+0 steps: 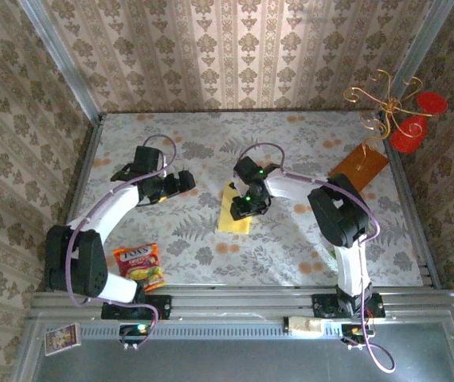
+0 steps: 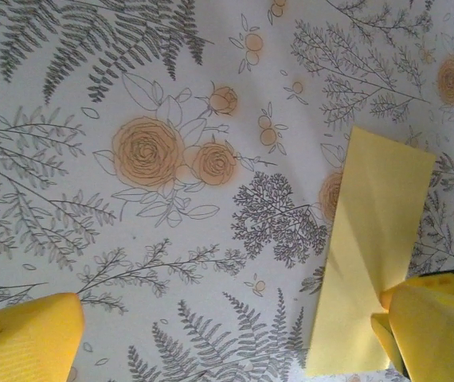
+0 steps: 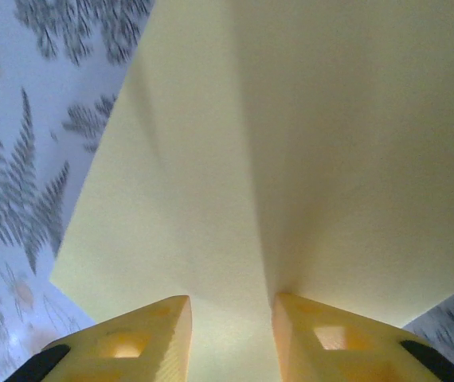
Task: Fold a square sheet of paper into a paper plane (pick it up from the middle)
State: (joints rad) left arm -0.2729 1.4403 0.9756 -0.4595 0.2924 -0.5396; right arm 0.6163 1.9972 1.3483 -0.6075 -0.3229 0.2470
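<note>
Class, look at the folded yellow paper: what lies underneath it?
The fern-and-flower table cover shows around the edges of the yellow paper, so the paper lies on it. The patch directly beneath is covered and cannot be seen.

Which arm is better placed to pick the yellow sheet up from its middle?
Right. The right gripper sits directly over the sheet of paper, with its fingers on either side of the centre crease. The left gripper hangs open near one edge.

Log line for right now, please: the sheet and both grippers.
yellow sheet: folded narrow, on table | right gripper: astride its raised crease, grip unclear | left gripper: open, apart from it
</note>
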